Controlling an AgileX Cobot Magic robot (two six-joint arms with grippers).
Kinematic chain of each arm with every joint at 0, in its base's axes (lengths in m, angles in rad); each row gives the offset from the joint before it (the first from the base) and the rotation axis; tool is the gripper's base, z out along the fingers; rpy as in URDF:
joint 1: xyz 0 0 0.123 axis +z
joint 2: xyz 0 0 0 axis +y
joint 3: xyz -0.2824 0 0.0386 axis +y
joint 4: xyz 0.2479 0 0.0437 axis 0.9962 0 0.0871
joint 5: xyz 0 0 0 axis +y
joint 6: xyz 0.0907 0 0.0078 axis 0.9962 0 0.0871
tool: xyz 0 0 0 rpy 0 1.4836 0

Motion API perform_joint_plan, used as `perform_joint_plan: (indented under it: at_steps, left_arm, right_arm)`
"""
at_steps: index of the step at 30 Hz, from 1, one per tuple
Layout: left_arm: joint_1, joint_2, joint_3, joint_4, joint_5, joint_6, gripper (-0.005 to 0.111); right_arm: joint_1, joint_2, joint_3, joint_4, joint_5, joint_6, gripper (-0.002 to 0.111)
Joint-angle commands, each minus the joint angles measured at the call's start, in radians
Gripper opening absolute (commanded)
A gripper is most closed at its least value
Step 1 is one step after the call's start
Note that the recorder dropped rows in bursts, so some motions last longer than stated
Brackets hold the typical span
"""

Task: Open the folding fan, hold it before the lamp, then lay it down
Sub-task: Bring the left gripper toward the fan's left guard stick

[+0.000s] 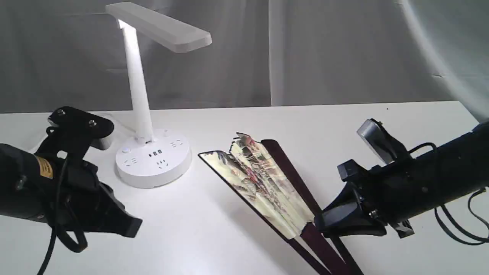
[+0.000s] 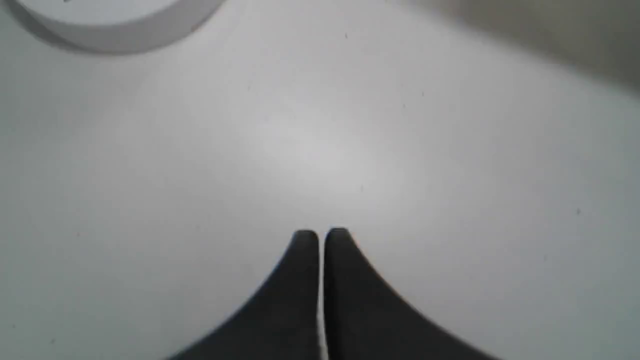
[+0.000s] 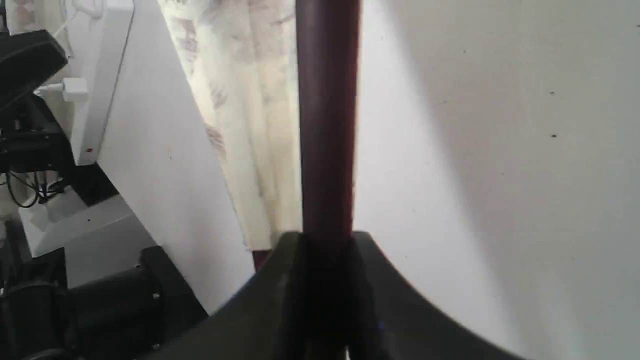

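Note:
The folding fan (image 1: 259, 179) is held partly spread above the white table (image 1: 214, 236), with its painted cream leaf fanned toward the lamp (image 1: 153, 160) and its dark maroon ribs running to the front right. My right gripper (image 1: 319, 223) is shut on the fan's outer maroon rib (image 3: 327, 125), just below the leaf. The right wrist view shows that rib clamped between the fingertips of the right gripper (image 3: 327, 237). My left gripper (image 1: 131, 227) hovers at the front left, in front of the lamp's round base. In its own wrist view the left gripper (image 2: 321, 235) is shut and holds nothing.
The lamp's flat bar head (image 1: 164, 26) is lit and overhangs the table's back left. Its base rim (image 2: 110, 30) lies close to my left gripper. A grey curtain (image 1: 324, 49) hangs behind. Black equipment (image 3: 30, 125) stands beyond the table's edge.

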Motion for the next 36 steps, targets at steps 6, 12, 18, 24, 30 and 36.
perform_joint_plan:
  at_steps: [6,12,18,24,30,36]
  left_arm:
    - [-0.006,-0.025,0.063,-0.127,-0.299,-0.005,0.000]
    - [-0.006,-0.080,0.194,-0.123,-0.522,-0.011,0.000]
    - [-0.006,-0.128,0.330,-0.116,-0.777,-0.127,0.000]
    - [-0.006,-0.133,0.448,0.090,-1.034,-0.388,0.000]
    - [-0.006,-0.133,0.490,0.373,-1.171,-0.751,0.000]
    - [-0.006,-0.082,0.490,0.374,-1.169,-0.928,0.007]
  right_arm:
    - [0.002,-0.018,0.035,0.093,-0.001,-0.062,0.000]
    - [0.002,-0.018,0.035,0.093,-0.004,-0.074,0.000]
    - [0.002,-0.018,0.035,0.096,-0.004,-0.090,0.000]
    - [0.002,-0.018,0.035,0.096,-0.004,-0.092,0.000]
    - [0.002,-0.018,0.035,0.096,-0.004,-0.092,0.000]
    - [0.019,-0.016,0.035,0.106,-0.005,-0.122,0.000]
